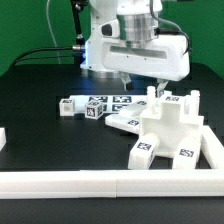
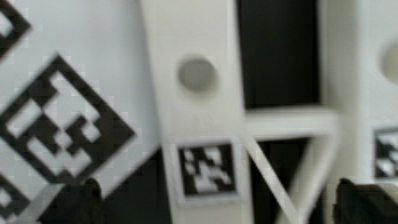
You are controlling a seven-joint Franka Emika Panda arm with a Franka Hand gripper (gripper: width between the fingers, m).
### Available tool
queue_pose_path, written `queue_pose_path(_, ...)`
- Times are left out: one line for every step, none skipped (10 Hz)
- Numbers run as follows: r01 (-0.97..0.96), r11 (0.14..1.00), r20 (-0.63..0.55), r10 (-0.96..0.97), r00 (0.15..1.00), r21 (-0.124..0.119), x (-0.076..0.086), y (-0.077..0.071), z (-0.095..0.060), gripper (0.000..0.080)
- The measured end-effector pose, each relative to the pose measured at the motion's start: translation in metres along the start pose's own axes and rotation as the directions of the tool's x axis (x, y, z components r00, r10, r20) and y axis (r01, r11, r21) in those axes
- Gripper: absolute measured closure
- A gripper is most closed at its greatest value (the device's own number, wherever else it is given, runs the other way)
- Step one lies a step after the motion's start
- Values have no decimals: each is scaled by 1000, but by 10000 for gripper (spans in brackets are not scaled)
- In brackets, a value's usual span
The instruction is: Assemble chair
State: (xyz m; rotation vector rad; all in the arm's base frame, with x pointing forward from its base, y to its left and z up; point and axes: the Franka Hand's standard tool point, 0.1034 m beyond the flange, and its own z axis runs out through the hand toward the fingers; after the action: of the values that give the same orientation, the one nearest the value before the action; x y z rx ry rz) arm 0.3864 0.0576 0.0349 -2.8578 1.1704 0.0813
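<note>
The gripper (image 1: 138,82) hangs with its jaws spread wide, gripping nothing, above the back part of the half-built chair (image 1: 165,125). The chair stands on the black tabletop (image 1: 40,130) toward the exterior view's right, near the white rail (image 1: 100,182) along the front edge. In the wrist view the dark fingertips (image 2: 80,205) sit far apart, with a white slab (image 2: 196,110) bearing marker tags beneath them; whether they touch it cannot be told. Two small tagged blocks (image 1: 95,108) lie in a row beside the chair, on the exterior view's left.
</note>
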Motion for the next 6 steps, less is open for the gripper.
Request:
queue_pose_path(15,1000,-4,-15,1000,-18,-7,2,12,151)
queue_pose_path(28,999,-14,-29,999,-24,-11,1,19,151)
queue_pose_path(31,999,-40,-32,999,-12,-10,-3,19,151)
queue_pose_path(39,999,-57,-39,998,-5,-11,-6,19,151)
queue_pose_path(40,999,-64,-40,997,-1,-11,-7,19,151)
queue_pose_path(45,999,-65,-44,997,0,-11,-9,19,151)
